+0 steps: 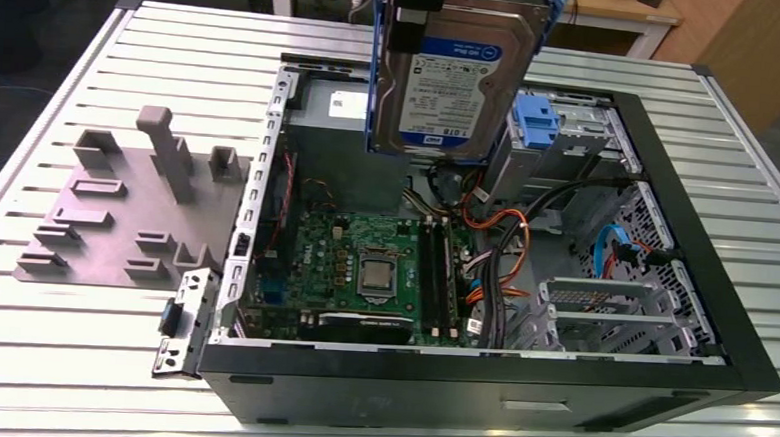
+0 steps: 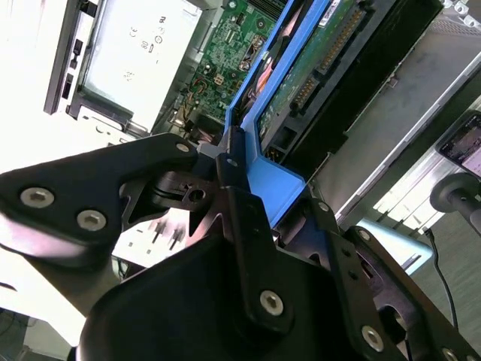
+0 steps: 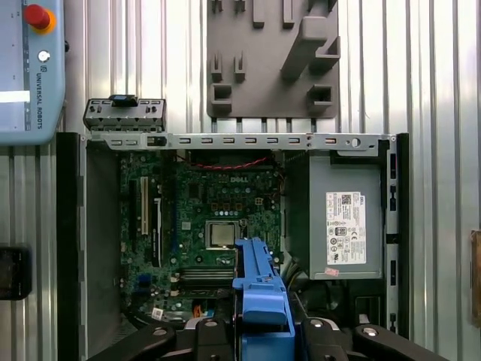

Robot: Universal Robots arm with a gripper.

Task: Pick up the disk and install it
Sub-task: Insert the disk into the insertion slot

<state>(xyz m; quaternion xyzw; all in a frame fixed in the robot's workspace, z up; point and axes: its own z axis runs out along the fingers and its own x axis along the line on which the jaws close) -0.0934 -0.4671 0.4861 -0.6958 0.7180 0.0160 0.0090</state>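
Disk (image 1: 464, 77) hangs upright above the open computer case (image 1: 743, 367), clear of it, with the gripper (image 2: 270, 192) clamped on its blue bracket (image 3: 259, 286). We judge this carry needs a square grip and clearance from the orange cables (image 1: 497, 226). Its blue-and-white label (image 1: 452, 102) faces the exterior view. The power supply (image 3: 346, 218) carries a white sticker. We did not transcribe the print.

Disk (image 1: 453, 87) upright, blue-bracketed, label showing, held above open case.

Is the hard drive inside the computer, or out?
Out: the disk hangs upright in the gripper, above the open computer case, not seated in any bay.
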